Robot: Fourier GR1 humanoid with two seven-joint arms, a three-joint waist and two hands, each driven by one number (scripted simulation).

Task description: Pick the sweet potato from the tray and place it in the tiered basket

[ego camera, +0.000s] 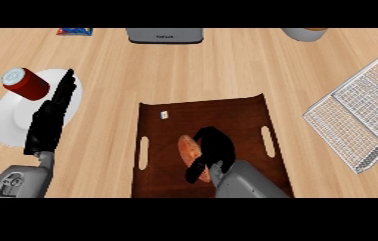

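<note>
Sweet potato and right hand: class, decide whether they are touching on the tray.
Touching. The head view shows the right hand curled over the sweet potato on the brown tray, its black fingers overlapping the potato's right side with no gap visible.

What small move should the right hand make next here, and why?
Probably lift. The right hand is curled round the sweet potato, which still lies on the brown tray. The wire tiered basket sits apart at the right, so raising it clear should come before carrying it across.

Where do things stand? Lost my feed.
Right hand curled on sweet potato, still on tray. Left hand open, resting. Basket path clear.
</note>
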